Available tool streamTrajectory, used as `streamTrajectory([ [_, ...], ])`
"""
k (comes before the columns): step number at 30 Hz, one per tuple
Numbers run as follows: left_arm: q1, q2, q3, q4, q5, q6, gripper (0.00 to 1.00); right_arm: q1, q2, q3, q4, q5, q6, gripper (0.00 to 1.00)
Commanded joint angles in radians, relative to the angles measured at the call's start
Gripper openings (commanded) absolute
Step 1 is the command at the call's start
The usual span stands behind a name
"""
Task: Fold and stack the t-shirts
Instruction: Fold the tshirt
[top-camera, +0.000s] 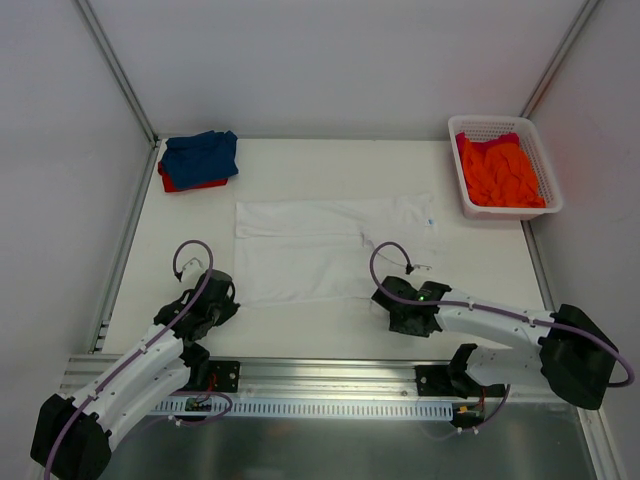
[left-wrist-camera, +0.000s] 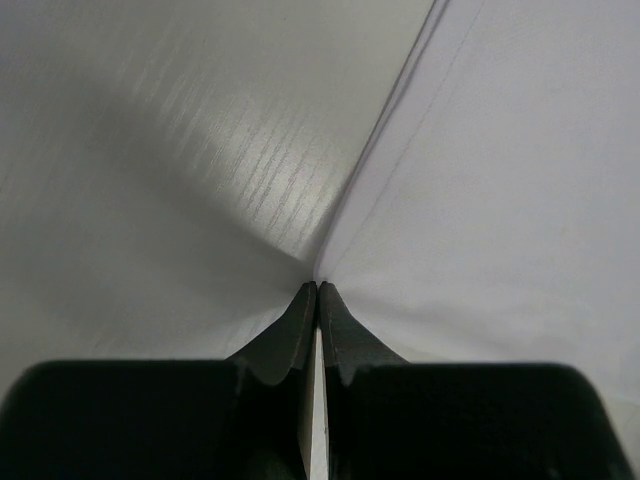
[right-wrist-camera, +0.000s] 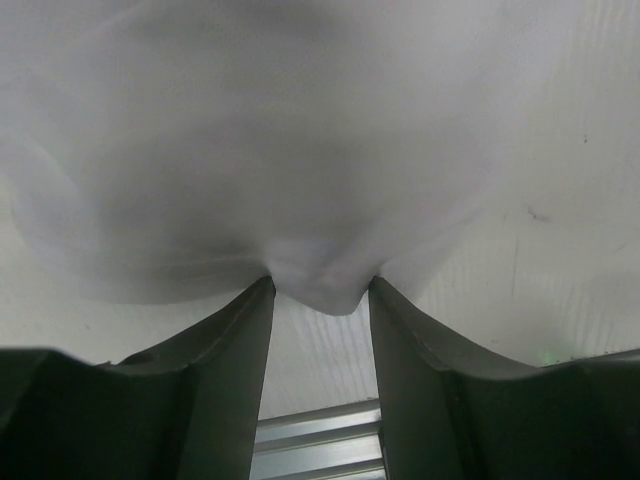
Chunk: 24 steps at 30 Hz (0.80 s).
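The large white t-shirt (top-camera: 330, 245) lies spread flat in the middle of the table. My left gripper (top-camera: 224, 300) is at its near left corner; in the left wrist view the gripper (left-wrist-camera: 318, 287) is shut, pinching the white cloth's (left-wrist-camera: 480, 200) edge at its tips. My right gripper (top-camera: 402, 303) is at the shirt's near right edge; in the right wrist view it (right-wrist-camera: 320, 287) is open, with a small bulge of white cloth (right-wrist-camera: 320, 180) between the fingertips. The blue t-shirt (top-camera: 203, 153) lies folded on the red t-shirt (top-camera: 180, 184) at the back left. The orange t-shirt (top-camera: 500, 172) lies bunched in the basket.
A white lattice basket (top-camera: 546, 165) stands at the back right by the wall. Metal frame posts run up the back corners. A slotted metal rail (top-camera: 330, 385) runs along the table's near edge, also showing in the right wrist view (right-wrist-camera: 320, 445).
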Motion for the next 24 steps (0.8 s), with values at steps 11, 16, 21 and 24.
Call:
streamTrajectory([
  [11, -0.009, -0.006, -0.003, -0.012, 0.000, 0.020, 0.00, 0.005, 0.057, -0.014, 0.059, 0.020, 0.019, 0.00],
  [16, -0.010, -0.009, -0.002, -0.012, 0.003, 0.023, 0.00, 0.005, 0.043, -0.003, 0.047, 0.031, 0.010, 0.00],
  [21, -0.009, -0.021, 0.023, -0.015, -0.001, 0.034, 0.00, 0.005, 0.005, 0.047, -0.016, 0.069, -0.021, 0.00],
  [24, -0.010, -0.021, 0.052, -0.015, -0.006, 0.045, 0.00, 0.006, -0.022, 0.098, -0.055, 0.097, -0.054, 0.00],
])
